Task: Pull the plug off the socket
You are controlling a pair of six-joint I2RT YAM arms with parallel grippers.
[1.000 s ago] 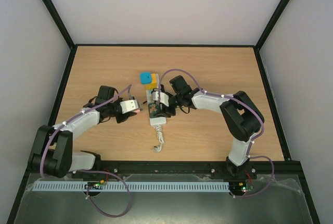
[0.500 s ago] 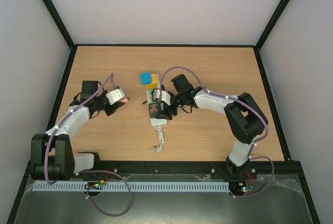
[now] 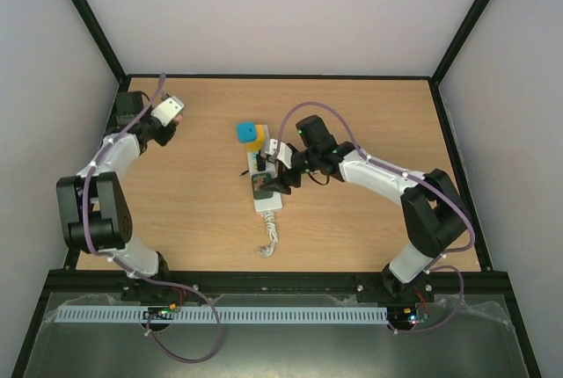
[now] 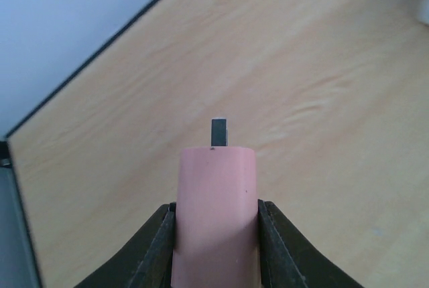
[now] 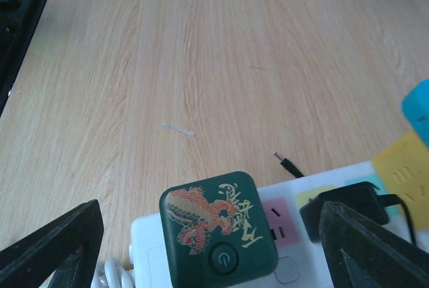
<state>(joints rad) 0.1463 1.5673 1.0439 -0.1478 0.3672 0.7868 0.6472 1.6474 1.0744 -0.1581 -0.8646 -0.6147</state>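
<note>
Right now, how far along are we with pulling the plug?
Done: the pink plug is out of the strip, its prong bare. In hand: the left claw grips it over the table's far left corner. The right claw hangs open over the strip, holding nothing. Left: setting the plug down, I'd guess. A green adapter and a black plug sit in the strip.

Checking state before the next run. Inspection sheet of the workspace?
Surface: wood table, one white scrap.
Job's things: pink plug is out of the strip, at the far left; pink outlet vacant.
Clutter: green adapter, black adapter, yellow plug and blue plug on the strip.
Grippers: left gripper shut on pink plug; right gripper open over the strip.
Cables: coiled cord; purple arm cables.
Surroundings: white walls, black frame.
</note>
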